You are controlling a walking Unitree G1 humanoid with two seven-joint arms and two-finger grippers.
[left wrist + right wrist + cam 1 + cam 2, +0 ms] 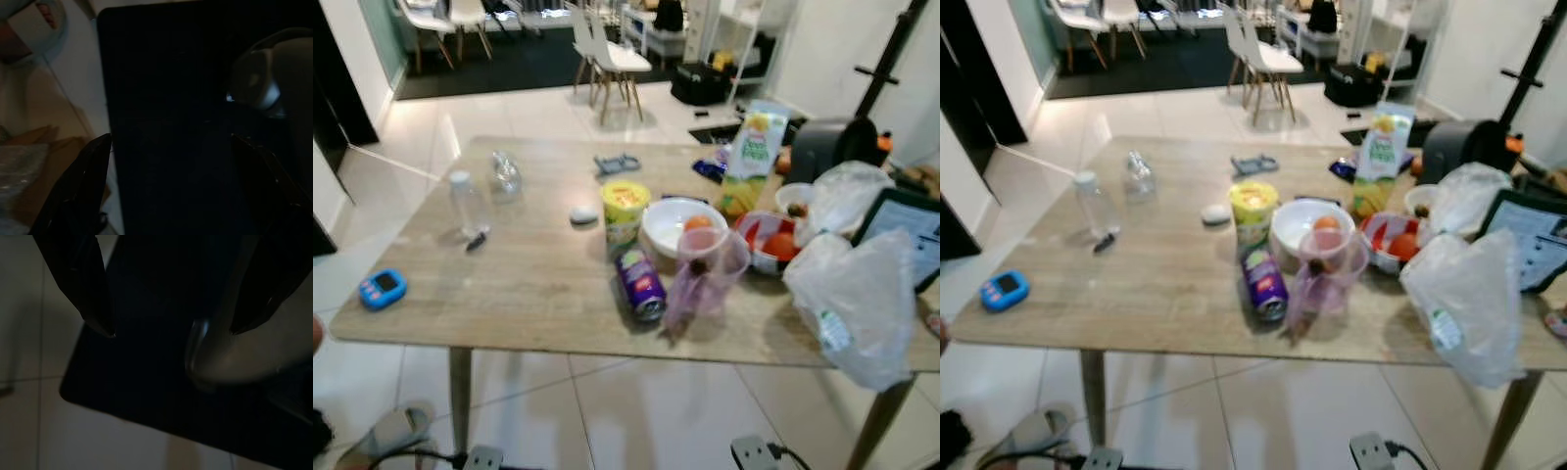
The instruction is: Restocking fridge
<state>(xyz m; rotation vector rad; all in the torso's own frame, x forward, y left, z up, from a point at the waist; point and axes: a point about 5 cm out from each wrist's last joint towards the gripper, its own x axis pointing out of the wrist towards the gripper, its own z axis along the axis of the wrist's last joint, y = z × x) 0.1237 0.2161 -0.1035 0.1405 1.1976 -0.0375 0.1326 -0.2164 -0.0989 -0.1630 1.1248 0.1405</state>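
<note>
- Groceries for the fridge sit clustered toward the right half of the wooden surface (509, 284) in my left eye view: a juice carton (752, 157) stands upright at the back, a yellow-lidded tub (625, 211) is just beside a white bowl (677, 227) holding an orange fruit, and a purple can (639, 284) lies on its side in front of the tub. I judge they were unpacked here to be carried off one at a time; none has been picked up yet.
- A pinkish plastic bag (705, 279) slumps against the bowl, a red-rimmed dish of tomatoes (773, 245) sits to its right, and a full white plastic bag (857, 304) hangs over the surface's right edge.
- In my right eye view, two clear water bottles (1097, 204) stand apart on the left, and a blue gadget (1004, 290) rests near the left corner. I see no fridge here, so I would guess it lies elsewhere.
- In my left wrist view, my left end effector (168, 188) moves over a dark panel and pale floor tiles, its two black fingers spread wide with nothing between them.
- In my right wrist view, my right end effector (171, 330) also moves low above the floor, fingers well apart and empty.
</note>
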